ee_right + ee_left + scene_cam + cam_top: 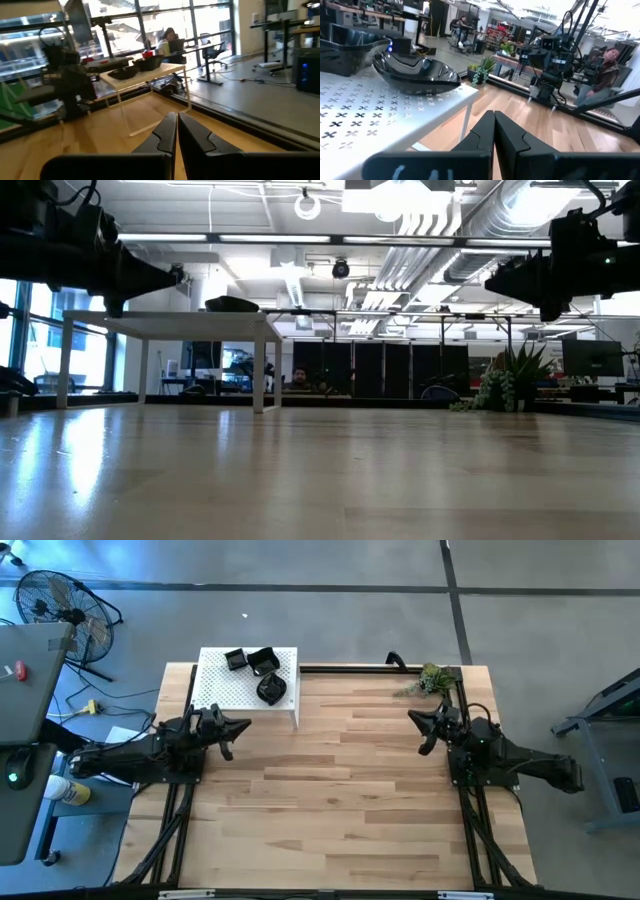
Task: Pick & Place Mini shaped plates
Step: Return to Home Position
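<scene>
High view is showing me the mini shaped plates (262,662) sitting grouped on the white perforated stand (222,697). I am watching the left gripper (244,726) hovering just beside that stand and the right gripper (411,718) well apart from it, both with fingers pressing closed and empty.

The left arm (130,755) and right arm (515,765) are matte black with blocky joints. The left hand (247,725) and right hand (411,718) each carry two dark tapering fingers (482,137) with notched inner edges.
</scene>
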Available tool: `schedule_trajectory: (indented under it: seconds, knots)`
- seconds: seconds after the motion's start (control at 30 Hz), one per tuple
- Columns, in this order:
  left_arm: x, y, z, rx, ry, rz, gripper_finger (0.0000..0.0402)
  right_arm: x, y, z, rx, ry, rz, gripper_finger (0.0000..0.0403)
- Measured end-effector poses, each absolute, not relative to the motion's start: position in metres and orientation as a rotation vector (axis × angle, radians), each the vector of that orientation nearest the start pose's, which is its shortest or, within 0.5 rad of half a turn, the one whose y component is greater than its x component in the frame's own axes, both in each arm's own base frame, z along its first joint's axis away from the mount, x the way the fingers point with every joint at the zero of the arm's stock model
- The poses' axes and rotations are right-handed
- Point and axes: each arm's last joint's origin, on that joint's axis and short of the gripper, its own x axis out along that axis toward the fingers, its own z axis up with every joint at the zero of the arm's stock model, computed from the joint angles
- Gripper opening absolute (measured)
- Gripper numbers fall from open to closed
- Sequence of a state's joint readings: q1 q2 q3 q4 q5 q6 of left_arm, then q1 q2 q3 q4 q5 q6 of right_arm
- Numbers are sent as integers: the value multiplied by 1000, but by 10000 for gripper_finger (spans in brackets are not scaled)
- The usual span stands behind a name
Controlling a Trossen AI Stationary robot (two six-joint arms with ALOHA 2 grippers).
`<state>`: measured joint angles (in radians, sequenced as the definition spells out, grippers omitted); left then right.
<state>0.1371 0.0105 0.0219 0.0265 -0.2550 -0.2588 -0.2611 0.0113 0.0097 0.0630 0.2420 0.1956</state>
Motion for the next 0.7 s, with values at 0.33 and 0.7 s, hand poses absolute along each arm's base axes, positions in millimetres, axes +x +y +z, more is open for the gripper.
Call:
schedule_trajectory:
  seconds: [0.33, 0.7]
  knots:
    - [95, 19, 172, -266, -78, 338, 1, 91, -33, 172, 171, -111, -533, 12]
    - [95, 19, 172, -266, -75, 329, 1, 91, -33, 173, 171, -121, -532, 12]
